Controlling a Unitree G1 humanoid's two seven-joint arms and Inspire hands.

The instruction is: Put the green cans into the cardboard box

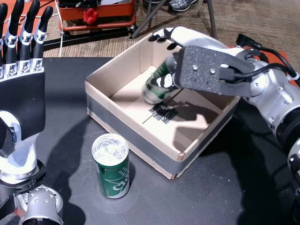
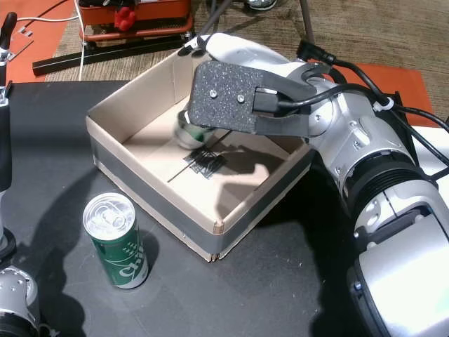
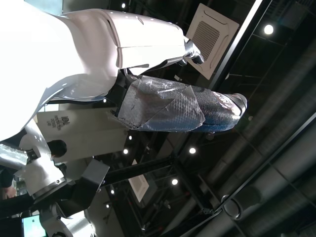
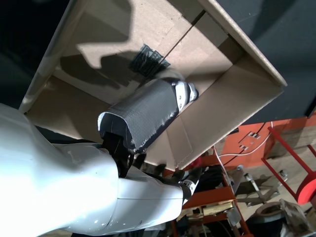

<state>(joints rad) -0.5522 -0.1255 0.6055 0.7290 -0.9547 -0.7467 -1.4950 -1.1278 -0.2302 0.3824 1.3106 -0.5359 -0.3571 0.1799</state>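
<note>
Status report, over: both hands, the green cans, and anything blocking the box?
Right hand letting go of green can, inside cardboard box. Left hand open, raised. Second can upright on table, outside box. Nothing blocking.

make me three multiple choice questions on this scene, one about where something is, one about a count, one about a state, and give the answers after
1. Where does the loose can stand?
A. on the table in front of the box
B. inside the box
C. on the orange floor

2. How many green cans show in the head views?
A. one
B. two
C. four

3. What is the right hand doing?
A. resting open on the table
B. letting go of a can over the inside of the box
C. gripping the box wall

Answers:
1. A: the can stands upright on the dark table, just outside the near wall of the box.
2. B: one stands on the table, and the other is leaving the right hand.
3. B: in both head views the hand is letting go of the can above the box floor.
</note>
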